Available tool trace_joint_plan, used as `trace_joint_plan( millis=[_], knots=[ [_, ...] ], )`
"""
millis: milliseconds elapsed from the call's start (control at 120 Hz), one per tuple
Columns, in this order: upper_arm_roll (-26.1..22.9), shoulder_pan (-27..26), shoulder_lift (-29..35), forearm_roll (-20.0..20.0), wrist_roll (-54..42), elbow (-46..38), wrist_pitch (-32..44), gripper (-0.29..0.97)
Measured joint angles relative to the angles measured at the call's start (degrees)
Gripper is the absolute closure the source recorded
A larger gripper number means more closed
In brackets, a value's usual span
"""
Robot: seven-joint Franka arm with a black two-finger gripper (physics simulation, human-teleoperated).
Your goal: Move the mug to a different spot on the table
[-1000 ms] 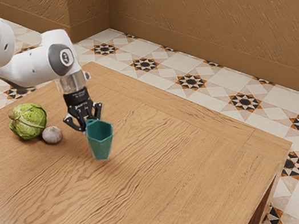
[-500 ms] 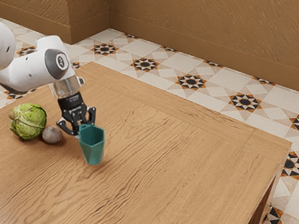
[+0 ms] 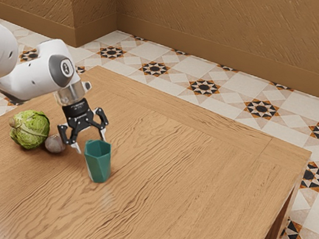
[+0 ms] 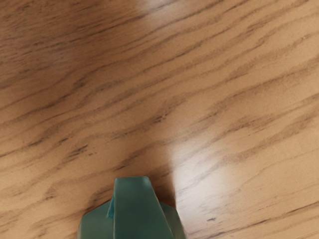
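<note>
A teal faceted mug (image 3: 98,160) stands upright on the wooden table (image 3: 186,180), left of the table's middle in the exterior view. My black gripper (image 3: 87,139) hangs just above and to the left of the mug's rim, open, its fingers spread and touching nothing. The mug (image 4: 130,211) appears in the wrist view right under the hand, its teal top and handle against the wood grain.
A green cabbage (image 3: 29,129) and a small brown-grey bulb (image 3: 55,143) lie on the table just left of the gripper. The table's far and right edges drop to a patterned tile floor (image 3: 256,99). Bare wood stretches to the right of the mug.
The mug came down to the left and now stands on the table. My fingers have opened and let go of it, and the hand has risen slightly off the rim.
</note>
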State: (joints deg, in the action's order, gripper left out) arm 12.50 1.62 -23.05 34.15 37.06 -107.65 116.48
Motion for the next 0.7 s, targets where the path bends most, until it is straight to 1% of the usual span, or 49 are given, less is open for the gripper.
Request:
trace_joint_plan(
  millis=[217,300,367,525,617,700],
  knots=[
    [0.1,0.1,-0.6,-3.4,-4.1,4.0,5.9,0.02],
    [0.0,0.1,0.6,-6.5,-5.8,5.6,7.0,0.01],
    [-0.5,0.1,2.3,-9.9,-7.0,6.0,7.2,0.01],
    [-1.9,-0.2,9.6,-19.2,-10.8,7.1,2.2,0.0],
    [-2.2,-0.6,13.2,-22.2,-13.6,8.7,-3.2,0.0],
    [-2.3,-2.6,16.3,-24.0,-16.9,9.4,-7.0,0.0]
  ],
)
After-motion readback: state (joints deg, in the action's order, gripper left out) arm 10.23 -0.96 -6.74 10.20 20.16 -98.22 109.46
